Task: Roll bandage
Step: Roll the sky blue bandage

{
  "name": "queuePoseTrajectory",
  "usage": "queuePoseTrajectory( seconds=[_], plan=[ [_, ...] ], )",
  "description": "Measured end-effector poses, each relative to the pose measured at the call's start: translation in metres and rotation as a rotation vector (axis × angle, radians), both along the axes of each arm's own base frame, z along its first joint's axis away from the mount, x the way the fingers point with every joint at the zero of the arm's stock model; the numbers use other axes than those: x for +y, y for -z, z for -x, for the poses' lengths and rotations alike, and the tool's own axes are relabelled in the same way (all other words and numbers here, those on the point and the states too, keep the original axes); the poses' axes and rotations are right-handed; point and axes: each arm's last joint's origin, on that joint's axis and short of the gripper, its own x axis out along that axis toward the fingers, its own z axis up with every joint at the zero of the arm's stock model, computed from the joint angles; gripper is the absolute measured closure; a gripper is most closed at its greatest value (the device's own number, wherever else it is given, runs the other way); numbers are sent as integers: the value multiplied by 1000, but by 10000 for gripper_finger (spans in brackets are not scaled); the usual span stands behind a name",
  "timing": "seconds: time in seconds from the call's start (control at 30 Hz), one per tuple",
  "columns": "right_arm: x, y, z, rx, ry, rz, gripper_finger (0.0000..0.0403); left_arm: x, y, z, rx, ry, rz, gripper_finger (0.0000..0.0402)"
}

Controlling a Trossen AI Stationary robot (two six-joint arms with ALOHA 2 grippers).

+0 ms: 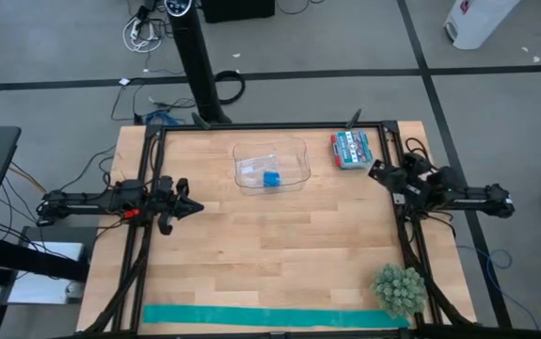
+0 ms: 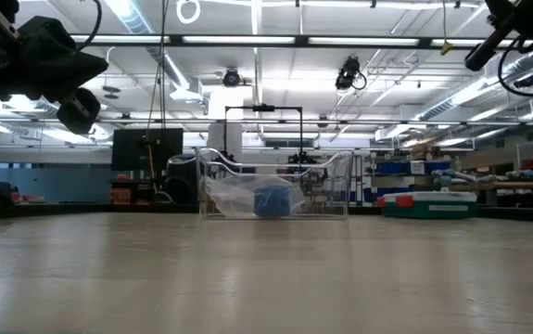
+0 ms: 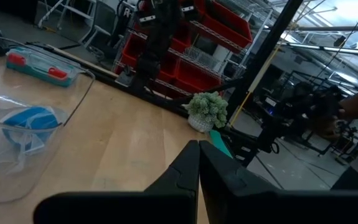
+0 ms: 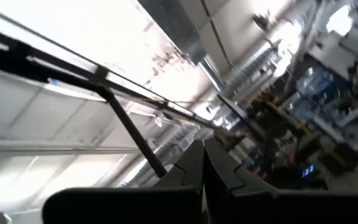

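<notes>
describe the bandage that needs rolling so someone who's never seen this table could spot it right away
Look at the wooden table from above and go to its near edge. A long, flat teal-green fabric bandage lies unrolled along that edge, ending beside a small spiky green plant. Nothing else there is a ribbon; the clear container's roll is blue.

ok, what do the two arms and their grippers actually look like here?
Both arms are dark, near-black jointed links with black cables trailing off the table edges. The left gripper has a small red mark just behind its dark two-finger head. The right gripper is all black. In the wrist views the fingers are matte black wedges.
</notes>
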Motion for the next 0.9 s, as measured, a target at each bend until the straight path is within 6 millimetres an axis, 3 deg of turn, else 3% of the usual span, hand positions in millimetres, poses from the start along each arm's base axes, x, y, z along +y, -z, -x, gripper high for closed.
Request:
queuePoseTrajectory(
  seconds=[0.23, 0.5, 0.63, 0.9],
  plan=[
    [0, -44, -22, 114, 72, 169, 401, 0, -1, 0, -10, -3, 0, 382],
    [-4, -101, -72, 192, 164, 320, 401, 3, -1, 0, -9, -92, 6, 382],
    [-8, -116, -102, 239, 165, 319, 402, 5, -2, 0, -16, -176, 32, 382],
    [-14, -134, -148, 270, 81, 364, 401, 10, -23, 5, -249, -327, 204, 382]
  ],
)
